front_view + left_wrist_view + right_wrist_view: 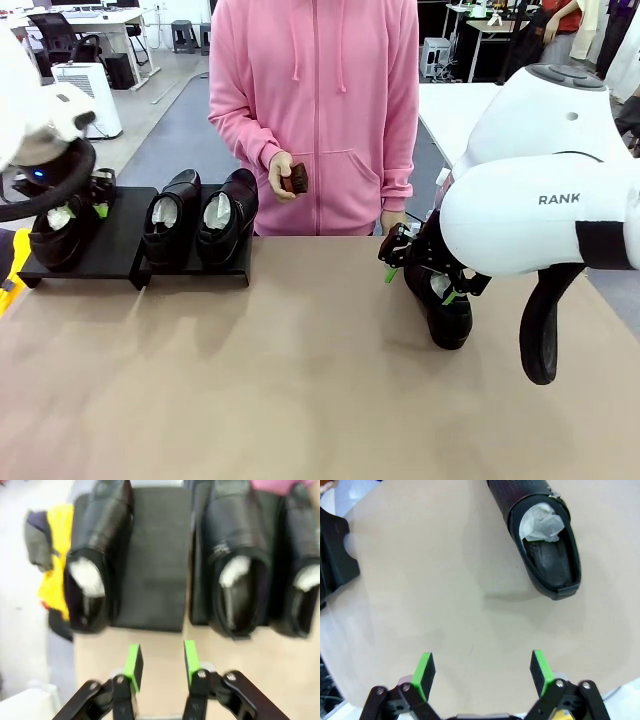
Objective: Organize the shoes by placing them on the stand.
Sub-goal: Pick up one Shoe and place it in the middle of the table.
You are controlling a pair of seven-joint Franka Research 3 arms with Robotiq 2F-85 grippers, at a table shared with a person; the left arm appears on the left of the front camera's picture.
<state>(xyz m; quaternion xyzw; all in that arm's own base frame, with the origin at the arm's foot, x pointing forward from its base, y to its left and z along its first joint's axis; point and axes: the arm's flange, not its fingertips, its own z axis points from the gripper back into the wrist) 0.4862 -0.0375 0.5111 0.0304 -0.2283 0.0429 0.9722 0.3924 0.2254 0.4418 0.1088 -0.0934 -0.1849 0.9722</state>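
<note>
Left hand (161,662) is seen just short of the stand's near edge, green pads partly spread with nothing between them, hovering over bare worktop (300,380). On the stand (155,570), one shoe (95,565) is set on the left section, with a free strip of black platform beside it. Two more shoes are parked side by side on the right section: one (235,575) with white paper showing in its opening, its neighbour (300,570) touching it. Three of the four are judged placed.

Behind the stand, a small brown object (294,178) is held in a person's hand (280,175).

Further right, the last shoe (540,535) is left on the worktop, well apart from the stand, paper stuffing visible inside. Right hand (482,672) is held above it with pads spread wide and empty, the shoe lying ahead of the fingertips rather than between them.

For a clean pickup, the right hand should be brought forward until the pads straddle the shoe's sides near the opening, where the leather is stiffest. The glossy surface may slip, so a square, centred pinch is advised before lifting toward the free strip.
</note>
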